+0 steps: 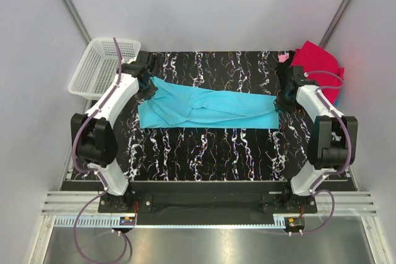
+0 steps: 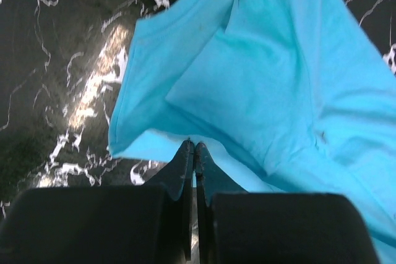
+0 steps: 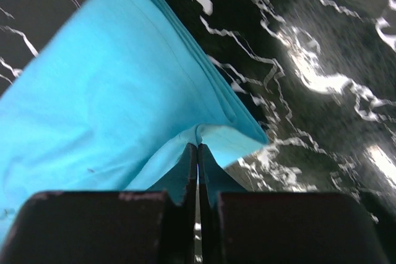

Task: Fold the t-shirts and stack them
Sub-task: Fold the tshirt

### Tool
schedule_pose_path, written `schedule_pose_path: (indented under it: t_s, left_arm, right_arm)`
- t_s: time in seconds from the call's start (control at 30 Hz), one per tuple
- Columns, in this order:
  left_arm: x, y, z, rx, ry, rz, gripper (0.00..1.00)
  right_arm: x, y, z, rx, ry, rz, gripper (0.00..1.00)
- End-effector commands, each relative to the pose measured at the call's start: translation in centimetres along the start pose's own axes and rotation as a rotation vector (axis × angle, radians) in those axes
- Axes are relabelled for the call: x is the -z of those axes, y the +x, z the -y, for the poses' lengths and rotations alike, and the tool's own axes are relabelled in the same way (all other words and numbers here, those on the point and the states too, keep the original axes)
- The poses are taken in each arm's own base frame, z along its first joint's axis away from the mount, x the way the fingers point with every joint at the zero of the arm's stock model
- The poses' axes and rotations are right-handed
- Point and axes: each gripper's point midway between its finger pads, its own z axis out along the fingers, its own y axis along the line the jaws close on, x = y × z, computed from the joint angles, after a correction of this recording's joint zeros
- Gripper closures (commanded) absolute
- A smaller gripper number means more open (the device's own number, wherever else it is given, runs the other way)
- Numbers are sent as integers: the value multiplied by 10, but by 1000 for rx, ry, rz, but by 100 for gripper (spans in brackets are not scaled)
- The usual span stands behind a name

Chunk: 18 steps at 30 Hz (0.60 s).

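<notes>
Left gripper (image 1: 147, 88), jaws closed, pinches the left end of the turquoise t-shirt (image 1: 210, 108), stretched across the black white-veined table (image 1: 204, 153) — right gripper (image 1: 283, 99) clamps its right end. A red t-shirt (image 1: 318, 66) sits beyond, by pale walls (image 1: 204, 4).

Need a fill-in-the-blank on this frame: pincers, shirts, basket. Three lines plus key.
1. The left pincer and the right pincer each grip an end of the turquoise-blue cloth t-shirt; both sets of jaws are ____, not open.
2. The white plastic mesh basket sits off the far ____ corner of the black marbled table.
3. The crumpled crimson red t-shirt lies at the far ____ corner.
Missing words: shut; left; right.
</notes>
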Motion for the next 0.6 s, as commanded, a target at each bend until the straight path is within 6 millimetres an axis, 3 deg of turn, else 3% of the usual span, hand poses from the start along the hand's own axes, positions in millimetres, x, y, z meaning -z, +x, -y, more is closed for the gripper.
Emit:
schedule_pose_path:
  t_s: [0.0,0.27,0.3,0.33,0.37,0.4,0.47,0.57]
  left_arm:
    - [-10,-36,12,11,10,61,100]
    - [-66,-57,24,32,0,5,100]
    - [-72,-59,24,35,0,-2,100]
    - [-82,-59,27,32,-4,-11,100]
    - [-85,-61,28,25,-1,-12,94]
    - [-89,-64,27,30,-5,-11,82]
    - [-94,-67,28,39,1,-3,78]
    - [-97,-75,26,92,33,16,67]
  right_arm:
    - [-9,-32,-21,15,-18,69,100]
    - [-44,-41,-34,25,16,42,100]
    - [-47,-40,-35,31,14,33,94]
    - [-47,-41,-38,33,5,30,77]
    - [-47,-41,-39,33,1,26,52]
    - [-48,-41,-38,32,6,27,45]
    - [-46,-45,-36,32,16,48,39]
    - [-40,-48,-36,44,11,64,39]
